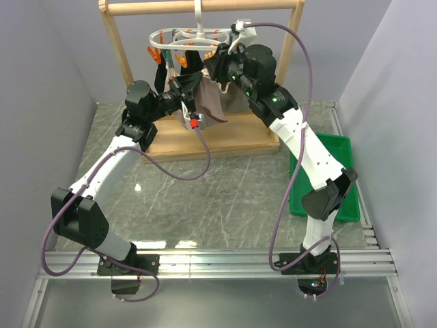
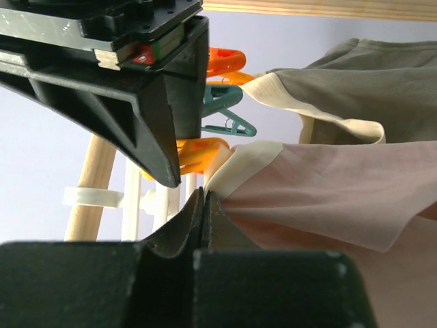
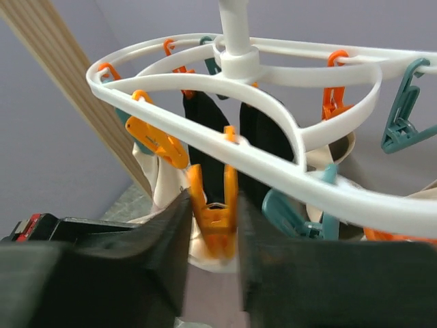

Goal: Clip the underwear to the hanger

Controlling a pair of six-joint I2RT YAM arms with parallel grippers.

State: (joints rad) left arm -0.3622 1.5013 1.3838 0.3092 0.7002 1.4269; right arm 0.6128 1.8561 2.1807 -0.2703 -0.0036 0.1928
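- Top external view: both arms reach up to the white hanger (image 1: 193, 39), which hangs from the wooden rack (image 1: 205, 142) at the far side of the table (image 1: 225, 198). A green tray (image 1: 334, 154) sits on the right.
- Left wrist view: the left gripper (image 2: 203, 205) is pinched tight on the underwear (image 2: 328, 198), at the cream waistband. The pink fabric spreads to the right from that pinch.
- The underwear is lifted just below the hanger's pegs. A grey-taupe garment (image 2: 369, 82) hangs behind it, to the right.
- Right wrist view: the right gripper (image 3: 213, 197) stands narrow around an orange peg (image 3: 215, 225) on the near ring of the hanger (image 3: 273, 164). One finger presses each side of the peg.
- A black garment (image 3: 205, 126) hangs just behind that peg, and teal pegs (image 3: 403, 109) dangle to the right.
- From above, the two grippers are close together under the middle of the hanger, the left one lower.
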